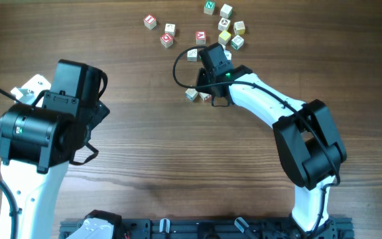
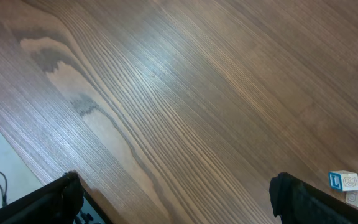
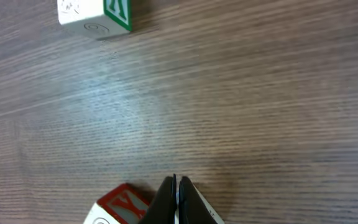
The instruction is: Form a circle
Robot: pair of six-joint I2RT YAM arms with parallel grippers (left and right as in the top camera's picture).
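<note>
No true circle shows. A tight clump of pale letter cubes [image 1: 192, 94] lies beside the right arm's wrist, partly hidden under it. In the left wrist view its blue-marked cube [image 2: 344, 180] sits at the far right. A looser scatter of several letter cubes [image 1: 225, 24] spreads along the far edge. My right gripper [image 3: 177, 182] is shut on nothing and low over the wood, its tips right next to a red Y cube [image 3: 120, 208]. A green-lettered cube [image 3: 95, 14] lies further ahead. My left gripper [image 2: 176, 199] hangs open over bare wood.
The right arm [image 1: 270, 106] reaches from the near right edge across to the cubes. The left arm [image 1: 45, 126] stands at the left, well apart from them. A black cable [image 1: 176, 70] loops beside the right gripper body [image 1: 214, 60].
</note>
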